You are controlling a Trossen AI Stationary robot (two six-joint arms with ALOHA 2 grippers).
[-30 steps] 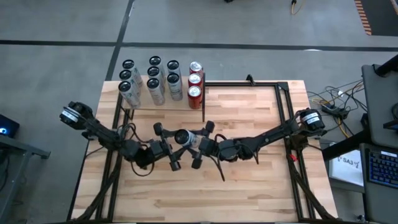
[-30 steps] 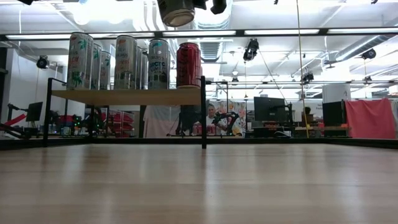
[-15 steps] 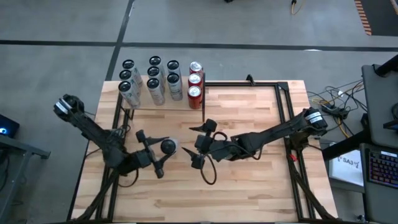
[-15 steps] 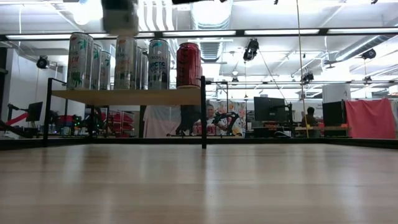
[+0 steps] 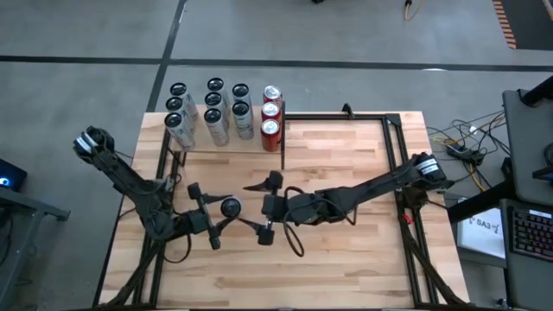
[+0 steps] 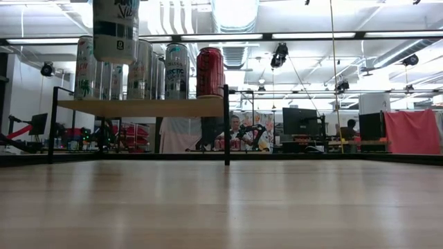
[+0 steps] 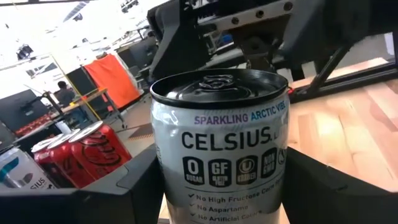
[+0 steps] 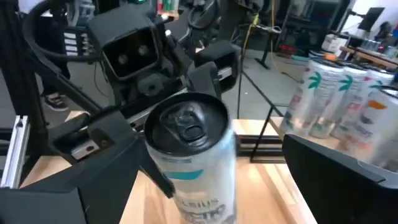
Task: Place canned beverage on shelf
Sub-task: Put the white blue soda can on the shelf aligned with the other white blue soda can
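A white-and-silver beverage can (image 5: 230,207) hangs upright above the middle-left of the table with my left gripper (image 5: 218,214) shut on it. In the low view the can (image 6: 115,28) is high up, in front of the shelf's left part. My right gripper (image 5: 262,210) stands just right of the can, level and open wide, fingers clear of it. The shelf (image 6: 138,107), pale planks on black posts, stands at the table's far left. On it stand several white cans (image 5: 212,112) and three red cans (image 5: 271,112). My left gripper pinches the can's side wall (image 7: 163,180) between its two fingers (image 7: 134,193), one on each side. The fingers come in level from the table's left. The can (image 7: 217,149) stands upright in the hold, top up, lifted clear of the table; its lower part shows bare in the low view.
Black frame rails (image 5: 393,147) run along the table's edges. The shelf's right post (image 6: 226,124) stands beside the red can (image 6: 210,71). Bare wood tabletop (image 5: 346,259) lies near and to the right. People sit in the room beyond (image 6: 235,128).
My right gripper has opened and let go of the can. My left gripper has carried the can toward the table's left and near edges and a little lower. The can, tilted before, now stands upright.
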